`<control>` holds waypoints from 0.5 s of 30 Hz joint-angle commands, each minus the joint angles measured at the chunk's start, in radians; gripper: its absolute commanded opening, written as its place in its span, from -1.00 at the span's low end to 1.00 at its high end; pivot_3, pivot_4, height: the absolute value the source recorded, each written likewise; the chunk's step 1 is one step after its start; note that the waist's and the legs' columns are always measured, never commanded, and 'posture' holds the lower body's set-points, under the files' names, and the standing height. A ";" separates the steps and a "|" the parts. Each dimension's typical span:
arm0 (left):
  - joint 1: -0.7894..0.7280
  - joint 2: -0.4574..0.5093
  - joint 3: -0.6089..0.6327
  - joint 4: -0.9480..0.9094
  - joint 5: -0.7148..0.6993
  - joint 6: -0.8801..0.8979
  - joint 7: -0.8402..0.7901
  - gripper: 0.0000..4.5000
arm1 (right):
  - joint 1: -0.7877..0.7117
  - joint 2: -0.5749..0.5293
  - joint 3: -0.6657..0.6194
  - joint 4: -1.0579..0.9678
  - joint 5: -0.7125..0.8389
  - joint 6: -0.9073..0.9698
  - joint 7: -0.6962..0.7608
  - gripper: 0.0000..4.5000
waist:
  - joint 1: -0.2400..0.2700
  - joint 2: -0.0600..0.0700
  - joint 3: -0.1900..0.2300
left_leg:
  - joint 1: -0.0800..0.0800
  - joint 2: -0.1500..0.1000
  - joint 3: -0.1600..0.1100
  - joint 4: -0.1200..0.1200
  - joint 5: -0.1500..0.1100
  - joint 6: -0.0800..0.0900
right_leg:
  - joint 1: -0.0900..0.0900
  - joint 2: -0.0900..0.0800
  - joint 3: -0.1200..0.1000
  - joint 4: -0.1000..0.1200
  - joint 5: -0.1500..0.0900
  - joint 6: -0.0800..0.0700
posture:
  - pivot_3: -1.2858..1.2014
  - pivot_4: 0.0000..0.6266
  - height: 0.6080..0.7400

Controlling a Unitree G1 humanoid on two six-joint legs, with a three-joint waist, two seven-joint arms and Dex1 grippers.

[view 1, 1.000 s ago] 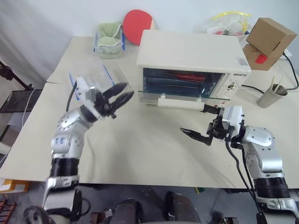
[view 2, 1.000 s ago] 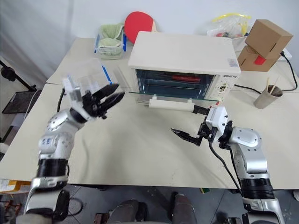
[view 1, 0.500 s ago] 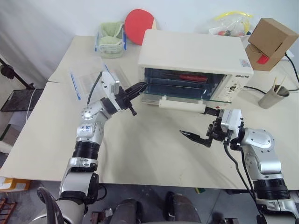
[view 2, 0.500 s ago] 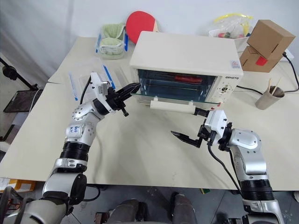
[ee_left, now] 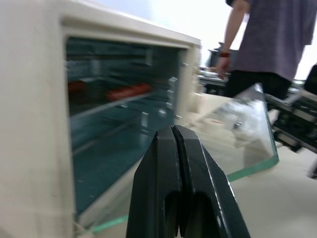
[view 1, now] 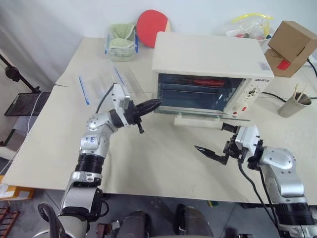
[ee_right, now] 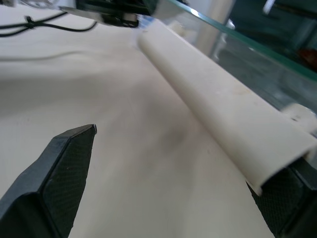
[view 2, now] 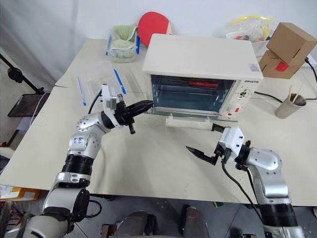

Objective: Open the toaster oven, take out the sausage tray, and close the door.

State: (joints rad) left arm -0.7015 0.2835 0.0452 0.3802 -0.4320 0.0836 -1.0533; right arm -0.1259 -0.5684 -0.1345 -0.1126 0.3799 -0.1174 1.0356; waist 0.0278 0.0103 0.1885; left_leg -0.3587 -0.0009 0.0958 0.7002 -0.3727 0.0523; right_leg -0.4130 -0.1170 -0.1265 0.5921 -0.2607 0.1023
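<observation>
The cream toaster oven (view 1: 210, 54) stands mid-table with the door (view 2: 190, 110) folded partway down, its cream bar handle (view 1: 198, 122) toward me. Inside, the sausage tray (view 1: 205, 84) sits on an upper level with red sausages (ee_left: 126, 91) on it. My left gripper (view 1: 151, 105) is shut and empty, its tip close to the door's left corner. My right gripper (view 1: 210, 138) is open just in front of the handle's right end, holding nothing. In the right wrist view the handle (ee_right: 223, 104) runs between the spread fingers (ee_right: 59, 168) without being gripped.
A brown cardboard box (view 1: 293, 42) and a cup with sticks (view 1: 291, 105) stand right of the oven, with a black cable behind. At the back left are a red paddle (view 1: 151, 22), a clear container (view 1: 121, 44) and plastic bags (view 1: 99, 79). A person (ee_left: 262, 39) stands beyond the table.
My left gripper has shut and swung from the left side in to the door's left corner. My right gripper has sunk a little in front of the handle, still open.
</observation>
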 commanded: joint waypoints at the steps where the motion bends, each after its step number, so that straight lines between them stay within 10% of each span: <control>1: 0.036 0.015 -0.020 -0.038 0.000 0.028 -0.028 -0.99 | 0.057 -0.017 -0.093 -0.120 0.006 -0.049 -0.068 1.00 | -0.001 0.000 0.000 | 0.000 0.000 0.000 0.000 0.000 0.000 | 0.000 0.000 0.000 0.000 0.000 0.000 | 0.03 -0.52 1.00; 15: 0.083 0.021 -0.060 -0.054 0.036 0.027 -0.042 -0.99 | 0.402 -0.030 -0.253 -0.269 -0.025 -0.093 -0.150 1.00 | 0.006 0.001 -0.001 | 0.003 0.000 0.001 0.000 0.000 0.000 | 0.002 0.000 0.003 0.001 0.000 0.000 | 0.03 -0.52 1.00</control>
State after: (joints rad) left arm -0.6426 0.3004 0.0157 0.3527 -0.4189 0.1156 -1.0737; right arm 0.2336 -0.5778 -0.3043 -0.3421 0.3388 -0.1771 0.8907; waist 0.0335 0.0112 0.1880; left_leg -0.3555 -0.0013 0.0960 0.6999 -0.3725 0.0522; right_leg -0.4106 -0.1168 -0.1235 0.5927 -0.2607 0.1023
